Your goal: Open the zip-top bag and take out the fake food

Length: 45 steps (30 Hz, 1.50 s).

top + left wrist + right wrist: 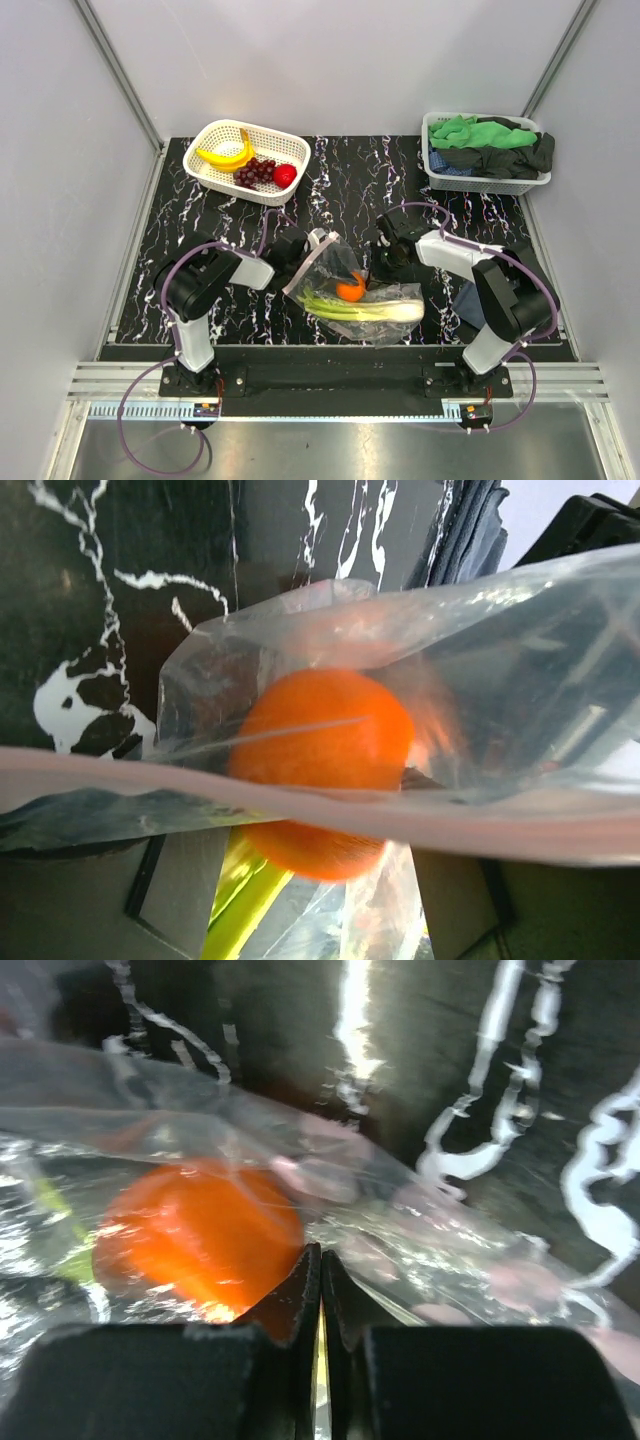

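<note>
The zip-top bag lies between the arms near the counter's front edge, well apart from both far baskets, with the orange piece inside. The right gripper is pinched closed on its film. The left gripper is open.

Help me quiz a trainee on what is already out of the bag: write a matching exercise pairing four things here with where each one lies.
Things:
1. banana
2. orange piece
3. green cloth
4. zip-top bag

Places:
A. inside the zip-top bag
B. on the dark table, near its middle
C. in the left basket, at the far side
D. in the right basket, at the far side

Pairs: 1-C; 2-A; 3-D; 4-B
</note>
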Tool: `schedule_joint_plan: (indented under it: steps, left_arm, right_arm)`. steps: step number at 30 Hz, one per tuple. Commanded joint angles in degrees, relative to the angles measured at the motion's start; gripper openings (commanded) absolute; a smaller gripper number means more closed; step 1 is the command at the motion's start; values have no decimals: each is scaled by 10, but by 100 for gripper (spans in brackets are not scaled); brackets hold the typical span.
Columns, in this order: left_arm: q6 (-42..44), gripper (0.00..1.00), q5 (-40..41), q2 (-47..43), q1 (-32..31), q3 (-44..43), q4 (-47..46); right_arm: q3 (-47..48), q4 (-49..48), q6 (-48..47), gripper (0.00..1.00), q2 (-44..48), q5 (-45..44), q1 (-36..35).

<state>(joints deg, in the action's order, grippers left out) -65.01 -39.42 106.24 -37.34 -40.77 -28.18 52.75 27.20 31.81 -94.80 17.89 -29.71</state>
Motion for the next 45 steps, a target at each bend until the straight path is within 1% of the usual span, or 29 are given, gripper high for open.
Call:
schedule_joint_plan:
  steps: [1,3,4,6,7,8,10,11,13,14,15,17,19,20,21,23,25,27,29,32,35,37,38,39,40,41,42,44,45]
  left_arm:
    - [34,61,35,20,-4,-24,12]
    - [32,47,36,19,-4,-29,2]
    - [32,32,37,7,-3,-28,5]
    - [52,22,54,-14,-2,-30,44]
    - [63,20,69,-39,-2,-31,65]
    - [91,18,76,-56,-2,-33,117]
    - [123,16,100,-104,-2,-46,181]
    - [153,10,109,-118,-2,-51,251]
    - [183,6,141,-149,-2,-72,317]
    - [208,4,154,-177,-2,-77,374]
    - [218,3,169,-191,-2,-88,402]
    - [249,0,208,-217,0,-103,481]
    - [270,0,261,-230,2,-122,556]
    - [278,0,275,-244,3,-126,573]
    - [290,0,289,-247,3,-137,586]
    - [328,0,335,-251,7,-163,674]
    - [364,0,416,-263,10,-189,735]
    - [380,0,487,-286,22,-204,760]
    - [411,0,555,-301,52,-250,778]
    - [447,0,573,-284,89,-305,756]
    - [471,0,564,-248,130,-372,721]
    - [473,0,535,-197,174,-408,694]
    - [463,0,489,-174,191,-458,691]
    - [452,0,466,-122,223,-486,689]
    - [439,0,441,-98,240,-511,689]
    - [408,0,376,-74,255,-562,677]
    - [391,0,340,-25,284,-579,663]
    - [346,0,275,22,307,-635,629]
    - [335,7,261,64,323,-656,619]
  right_arm:
    - [0,-51,12,6,9,59,-2]
    - [-4,-45,11,7,18,56,-2]
    - [-5,-38,9,7,23,51,-2]
    - [-5,-25,4,8,39,27,-2]
    - [-2,-6,-11,9,45,15,-2]
    - [2,6,-20,11,51,-13,-3]
    - [17,50,-43,13,72,-54,-2]
    - [23,65,-49,17,87,-68,-2]
    - [45,115,-66,21,104,-105,-2]
    - [49,128,-68,26,124,-115,-2]
    - [56,147,-70,29,136,-123,-1]
    - [61,159,-69,38,164,-126,2]
    - [69,174,-63,43,177,-118,4]
    - [74,182,-62,47,189,-117,2]
    - [78,184,-61,49,194,-111,3]
    - [90,190,-63,52,204,-103,3]
    - [100,195,-69,56,204,-97,3]
    - [115,203,-74,57,203,-88,3]
    - [135,217,-76,57,199,-79,3]
    - [149,230,-76,58,198,-66,3]
    - [161,243,-73,58,194,-54,3]
    - [173,252,-70,59,190,-46,3]
    - [178,254,-75,61,187,-35,3]
    - [190,258,-79,63,181,-30,3]
    - [196,263,-89,68,180,-29,3]
    - [202,267,-94,70,177,-28,3]
    - [213,268,-100,73,173,-25,3]
    - [223,270,-110,80,168,-14,3]
    - [230,269,-112,83,164,-8,3]
